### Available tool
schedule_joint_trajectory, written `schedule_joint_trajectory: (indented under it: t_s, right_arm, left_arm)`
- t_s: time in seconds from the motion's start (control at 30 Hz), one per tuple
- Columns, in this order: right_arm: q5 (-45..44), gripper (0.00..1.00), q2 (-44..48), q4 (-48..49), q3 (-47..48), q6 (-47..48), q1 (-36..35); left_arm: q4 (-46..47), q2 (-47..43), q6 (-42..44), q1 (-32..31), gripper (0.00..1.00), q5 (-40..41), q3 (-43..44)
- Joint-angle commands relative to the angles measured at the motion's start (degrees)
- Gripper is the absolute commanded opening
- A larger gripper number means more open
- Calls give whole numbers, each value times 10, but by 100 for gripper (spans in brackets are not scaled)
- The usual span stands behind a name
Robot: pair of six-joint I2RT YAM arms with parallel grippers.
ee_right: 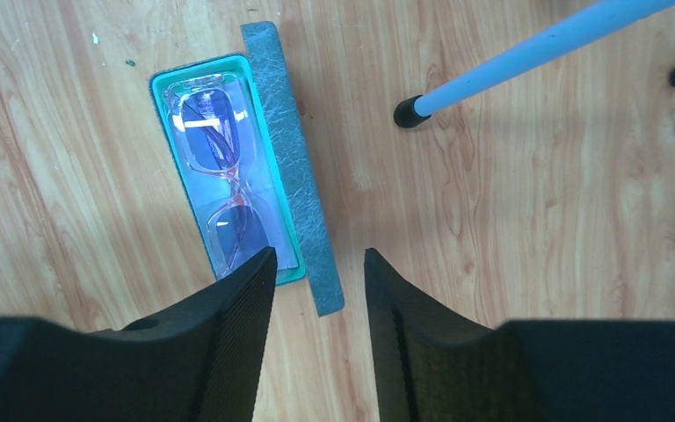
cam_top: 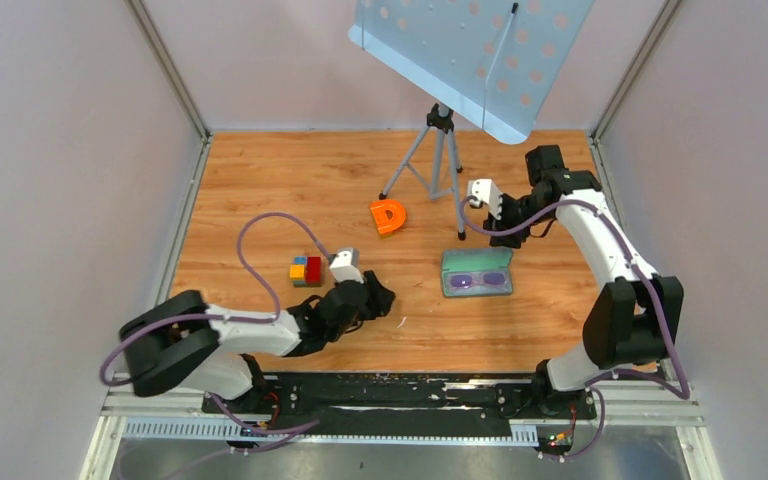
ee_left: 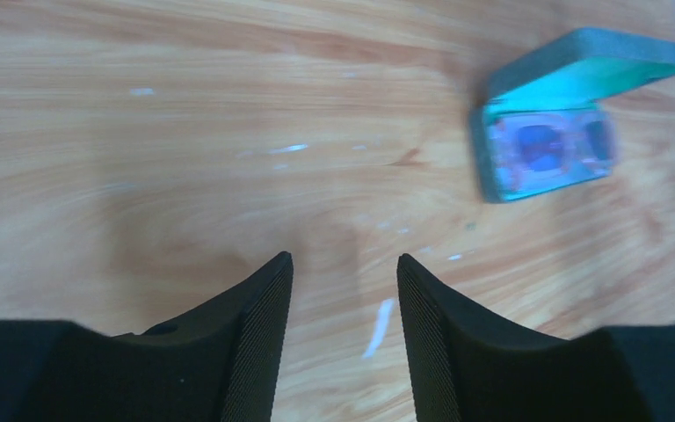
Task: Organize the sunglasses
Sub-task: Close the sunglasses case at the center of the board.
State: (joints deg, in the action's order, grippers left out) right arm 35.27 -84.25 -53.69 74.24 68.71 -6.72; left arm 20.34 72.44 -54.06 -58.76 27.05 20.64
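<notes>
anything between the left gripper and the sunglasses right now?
Only bare tabletop with a few white flecks. The left gripper is open and empty; the sunglasses lie in the open case. The left wrist view shows it, and the top view agrees.

An orange D (cam_top: 388,216) lies near the tripod (cam_top: 441,122); coloured blocks (cam_top: 306,270), perhaps three, sit apart.

Sunglasses (ee_left: 549,154) blurred in the left wrist view
</notes>
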Motion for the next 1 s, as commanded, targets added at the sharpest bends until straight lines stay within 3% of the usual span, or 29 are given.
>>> schedule_joint_trajectory:
  t_s: [0.0,0.07,0.23,0.37,0.63,0.73,0.87,0.97]
  right_arm:
    - [16,47,-43,-38,28,15,9]
    - [7,46,-66,-37,39,10,9]
    - [10,39,-96,-32,69,-8,10]
    - [9,35,-118,-7,92,-37,11]
    - [-25,31,-161,52,93,-59,12]
    - [-36,31,-170,75,82,-68,11]
    - [-37,31,-176,87,66,-68,9]
    - [-30,31,-166,88,47,-63,6]
  left_arm:
    - [331,135,-33,-38,49,-88,51]
    - [397,213,-71,-52,44,-120,84]
    - [522,383,-199,-81,18,-125,147]
    - [550,472,-258,-98,10,-131,208]
    - [401,490,-328,-121,7,-67,251]
    - [345,483,-359,-130,17,-37,257]
    - [266,475,-417,-135,15,-7,270]
    - [257,486,-440,-136,14,11,284]
